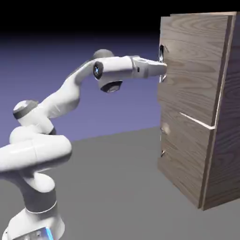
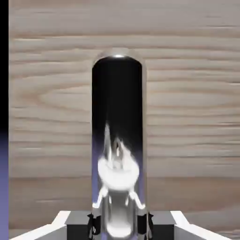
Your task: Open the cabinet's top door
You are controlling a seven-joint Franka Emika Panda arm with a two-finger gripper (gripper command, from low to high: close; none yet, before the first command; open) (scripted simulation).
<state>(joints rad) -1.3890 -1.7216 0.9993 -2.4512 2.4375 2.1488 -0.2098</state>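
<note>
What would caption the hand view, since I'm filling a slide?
The jaws close on the upright metal handle of the cabinet's wood-grain top door.

Behind everything, a plain backdrop (image 1: 126, 101) fades from black at twelve o'clock to blue-violet around the middle. Toward six o'clock lies a flat, dark grey surface (image 1: 112, 187).

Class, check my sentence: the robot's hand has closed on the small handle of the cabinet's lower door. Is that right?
Not quite: the hand has closed on the bar handle of the upper door, as the exterior view shows.
</note>
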